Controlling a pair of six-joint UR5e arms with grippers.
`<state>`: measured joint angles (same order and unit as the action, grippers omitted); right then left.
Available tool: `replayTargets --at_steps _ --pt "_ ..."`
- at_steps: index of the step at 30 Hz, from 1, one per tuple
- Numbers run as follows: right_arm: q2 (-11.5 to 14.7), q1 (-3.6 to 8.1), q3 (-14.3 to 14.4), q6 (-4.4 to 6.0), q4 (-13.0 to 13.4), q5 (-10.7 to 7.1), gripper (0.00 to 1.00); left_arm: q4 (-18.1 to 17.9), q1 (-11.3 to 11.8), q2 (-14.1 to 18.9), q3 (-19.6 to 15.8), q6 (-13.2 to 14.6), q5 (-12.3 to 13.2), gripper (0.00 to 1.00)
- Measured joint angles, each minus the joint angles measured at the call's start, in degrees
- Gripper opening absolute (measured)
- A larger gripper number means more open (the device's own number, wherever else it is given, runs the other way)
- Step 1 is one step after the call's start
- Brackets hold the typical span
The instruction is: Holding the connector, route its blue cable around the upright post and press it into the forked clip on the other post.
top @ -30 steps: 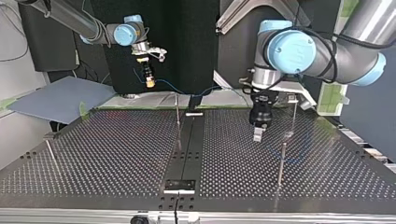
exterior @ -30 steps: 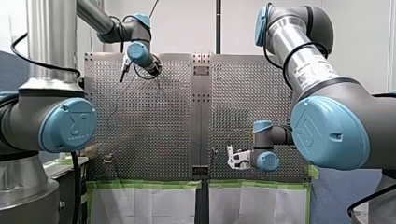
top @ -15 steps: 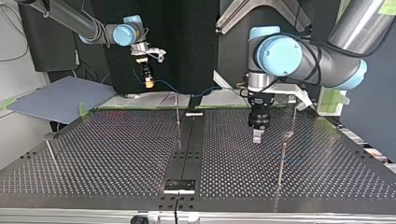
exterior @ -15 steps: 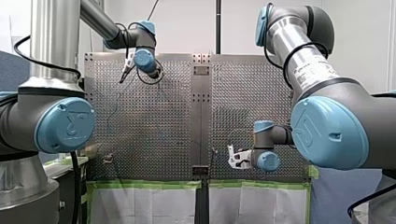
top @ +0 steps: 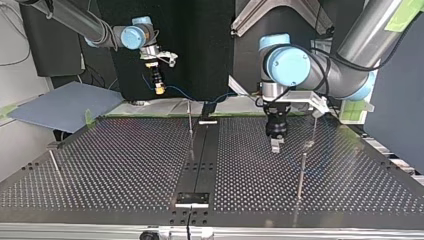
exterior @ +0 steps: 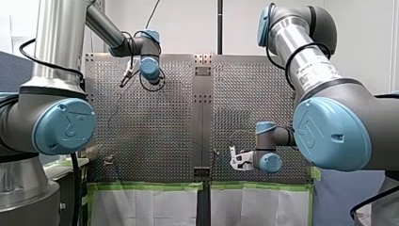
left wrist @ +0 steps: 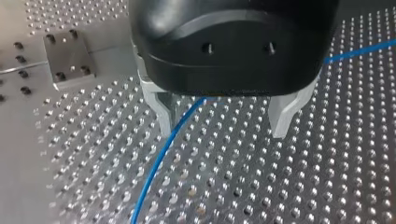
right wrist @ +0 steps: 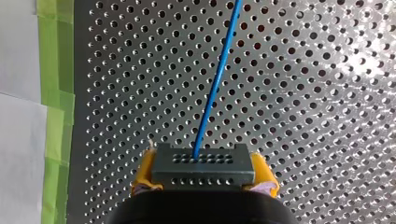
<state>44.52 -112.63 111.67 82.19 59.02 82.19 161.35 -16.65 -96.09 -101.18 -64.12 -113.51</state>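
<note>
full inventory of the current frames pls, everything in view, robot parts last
connector: one, dark grey, clamped between yellow pads.
blue cable: one, blue, leaves the connector and runs across the table.
posts: at least four, thin metal uprights, spread over the table in the top view.
table: one, perforated metal with a dark centre strip.
green tape: bright green, along the table's edge.
blue-grey sheet: one, beside the table at the top view's left.
my right hand: yellow pads, shut on the connector, raised above the table's edge.
my left hand: black, metal fingers open, low over the table with the cable passing under it.
</note>
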Motion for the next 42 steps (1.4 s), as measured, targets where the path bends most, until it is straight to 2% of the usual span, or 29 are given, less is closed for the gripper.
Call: replayTargets --at_steps 6,12,19,36,42 --pt "0.0 -0.08 0.0 0.05 0.1 0.0 0.44 -1.2 -0.2 -0.1 0.4 0.1 -1.2 1.0" --pt "0.0 -0.23 0.0 0.08 0.1 0.0 0.44 -1.8 -0.4 -0.6 0.8 0.3 -0.9 1.0" --pt "0.0 -0.24 0.0 0.09 0.1 0.0 0.44 -2.1 -1.2 -3.6 1.1 0.1 -1.2 1.0" --pt "0.0 0.35 0.0 0.09 -0.1 0.08 0.44 -2.1 -2.4 -12.7 1.0 0.1 -4.6 1.0" --pt "0.0 0.56 0.0 0.08 -0.2 0.15 0.44 -2.2 -2.6 -13.6 1.0 0.2 -5.7 1.0"
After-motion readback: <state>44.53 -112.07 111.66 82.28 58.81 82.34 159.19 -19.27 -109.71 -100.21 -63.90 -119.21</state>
